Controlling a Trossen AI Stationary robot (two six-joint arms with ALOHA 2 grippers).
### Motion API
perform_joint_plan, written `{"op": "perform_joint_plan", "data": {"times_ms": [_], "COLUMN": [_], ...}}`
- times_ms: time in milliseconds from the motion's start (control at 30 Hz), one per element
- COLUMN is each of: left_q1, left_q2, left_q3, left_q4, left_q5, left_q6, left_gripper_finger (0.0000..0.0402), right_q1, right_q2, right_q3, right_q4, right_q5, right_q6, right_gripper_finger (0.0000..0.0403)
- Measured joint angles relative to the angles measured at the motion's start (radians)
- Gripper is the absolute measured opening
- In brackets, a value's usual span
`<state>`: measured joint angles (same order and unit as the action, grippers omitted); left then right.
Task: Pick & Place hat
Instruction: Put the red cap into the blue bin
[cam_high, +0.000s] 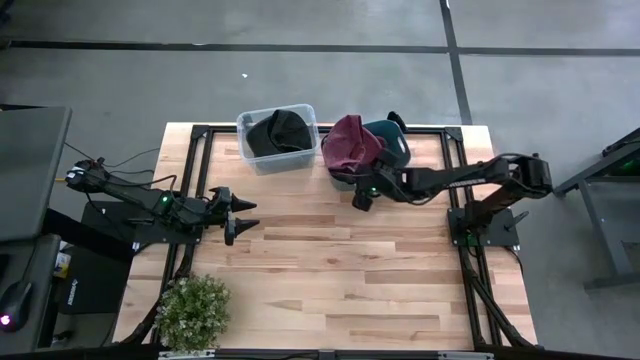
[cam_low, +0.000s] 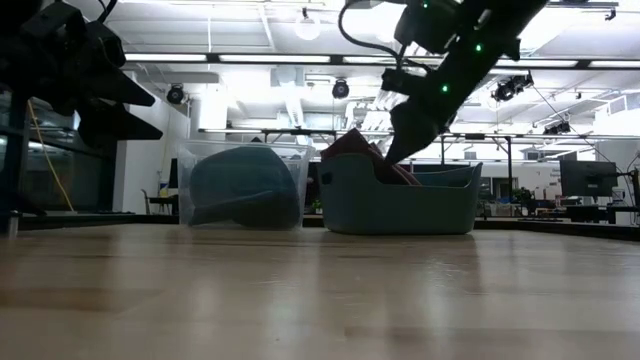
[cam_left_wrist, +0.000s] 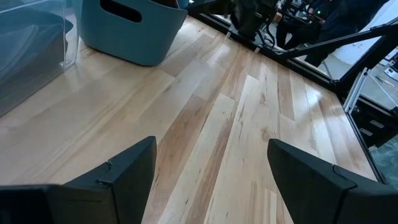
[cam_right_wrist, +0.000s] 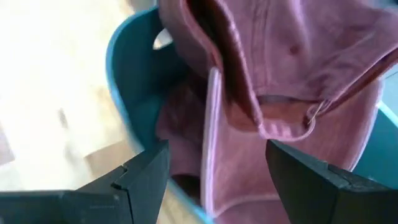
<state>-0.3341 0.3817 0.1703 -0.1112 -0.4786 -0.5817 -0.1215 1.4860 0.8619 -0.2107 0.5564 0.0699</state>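
Dark right gripper (cam_high: 362, 197): fingers spread apart, nothing between them, poised at the near edge of the teal bin (cam_high: 396, 150) at the table's (cam_high: 330, 260) far side. Maroon hat (cam_high: 350, 143): heaped in the bin, spilling over its rim, directly ahead of the gripper and just beyond its fingertips; in the right wrist view the hat (cam_right_wrist: 273, 93) fills the gap between the fingers, brim edge running roughly along the approach line. Right arm far nearer. Clear bin (cam_high: 278, 137): beside the teal one, holding a dark hat. Left gripper (cam_high: 240, 216): open, waiting well apart
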Motion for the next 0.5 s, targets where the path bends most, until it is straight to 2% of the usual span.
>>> {"op": "perform_joint_plan", "data": {"times_ms": [133,500], "left_q1": [0.000,0.000], "left_q2": [0.000,0.000], "left_q3": [0.000,0.000], "left_q4": [0.000,0.000], "left_q5": [0.000,0.000], "left_q6": [0.000,0.000], "left_gripper_finger": [0.0292,0.0292], "right_q1": [0.002,0.003], "right_q2": [0.000,0.000], "right_q3": [-0.046,-0.113], "right_q4": [0.096,0.186], "right_q5": [0.082,0.069], "right_q6": [-0.049,-0.026], "right_gripper_finger": [0.0259,0.0259]}}
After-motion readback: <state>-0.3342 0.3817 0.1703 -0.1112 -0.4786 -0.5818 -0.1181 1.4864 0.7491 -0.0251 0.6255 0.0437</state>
